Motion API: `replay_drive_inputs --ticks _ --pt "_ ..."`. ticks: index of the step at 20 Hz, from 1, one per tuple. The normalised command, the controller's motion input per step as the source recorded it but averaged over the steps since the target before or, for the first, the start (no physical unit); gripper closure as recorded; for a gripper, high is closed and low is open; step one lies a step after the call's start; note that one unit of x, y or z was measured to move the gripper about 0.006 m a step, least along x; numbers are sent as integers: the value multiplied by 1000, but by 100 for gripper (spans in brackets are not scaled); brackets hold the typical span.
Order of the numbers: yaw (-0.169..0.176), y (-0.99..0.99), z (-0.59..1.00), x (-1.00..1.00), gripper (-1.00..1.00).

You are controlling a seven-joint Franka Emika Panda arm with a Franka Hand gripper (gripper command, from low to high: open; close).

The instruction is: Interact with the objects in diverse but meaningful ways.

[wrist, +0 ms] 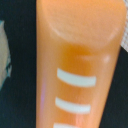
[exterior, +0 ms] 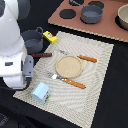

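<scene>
One Loaf Fills the Wrist View

Only the orange ridged bread loaf (wrist: 80, 65) with pale stripes shows up close; whether the gripper holds it cannot be told. On the desk's beige woven mat (exterior: 97, 70), the round tan plate (exterior: 68, 66) sits centrally, with the small pale blue carton (exterior: 40, 92) at eight o'clock and the dark grey two-handled pot (exterior: 33, 40) at ten.

Gripper visible beside the arm; orange ridged bread loaf (wrist: 80, 65) blurred, edge-cropped.
</scene>
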Motion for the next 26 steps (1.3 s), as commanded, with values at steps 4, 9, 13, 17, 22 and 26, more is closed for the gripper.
replay_drive_inputs --ticks 4,9,13,17,22,26 --pt "36 0 -406 -221 -100" --pt "29 0 -317 -213 -100" --pt "26 0 -305 -214 100" --pt "21 -25 -284 -194 100" --pt "17 -50 -248 -140 100" --pt "12 -86 -224 -45 100"
